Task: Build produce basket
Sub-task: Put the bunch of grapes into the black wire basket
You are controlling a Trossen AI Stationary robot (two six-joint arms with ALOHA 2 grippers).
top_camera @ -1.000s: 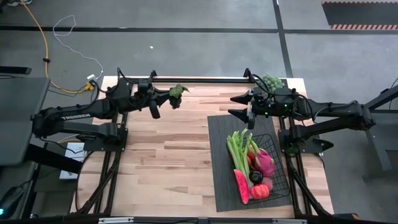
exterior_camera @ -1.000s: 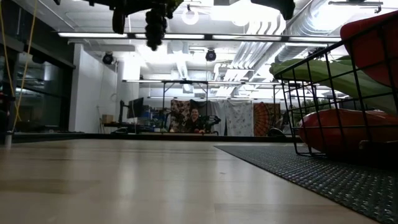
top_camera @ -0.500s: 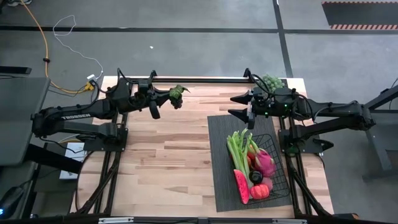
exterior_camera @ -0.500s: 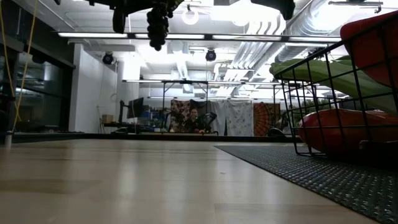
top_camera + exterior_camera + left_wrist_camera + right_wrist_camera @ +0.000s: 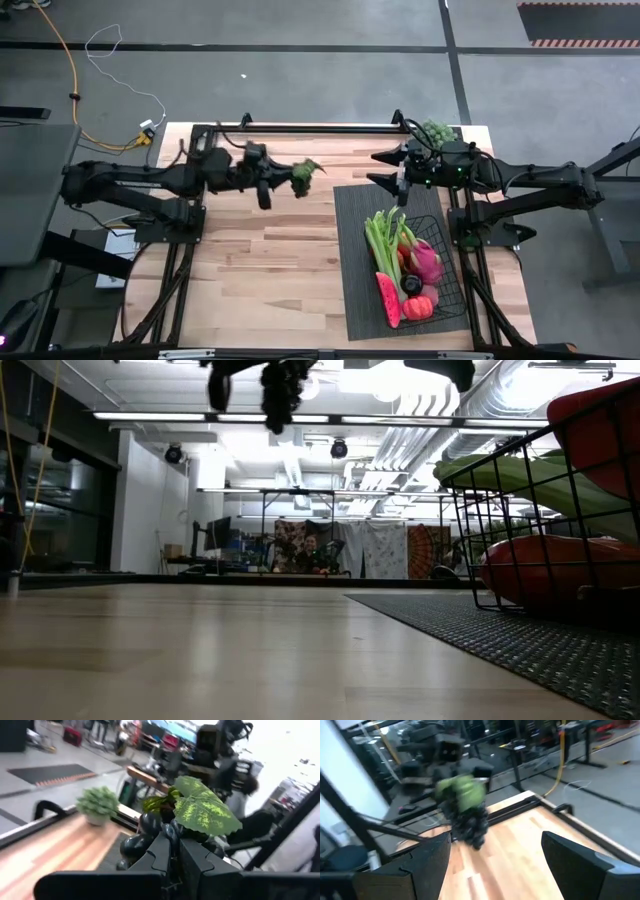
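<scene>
The dark grapes, topped by a green leaf, hang high above the table in my left gripper, left of the ribbed mat. The black wire basket stands on that mat and holds celery, dragon fruit, a watermelon slice and more produce. My right gripper hovers open over the mat's far edge. In the right wrist view the grapes show between its spread fingers, farther off. My left gripper is shut on the grape bunch at its upper part, just below the leaf, pinched between the two fingers. The fingers come level from the table's left. The bunch is lifted clear and hangs below them.
A green potted plant sits at the table's far right edge, behind the right arm. The basket's wire wall fills the right of the low view. Bare wood lies left of the mat.
My left gripper has carried the grapes toward the table's right and slightly toward its near edge, closer to the mat, still shut on them. The bunch stays lifted clear.
</scene>
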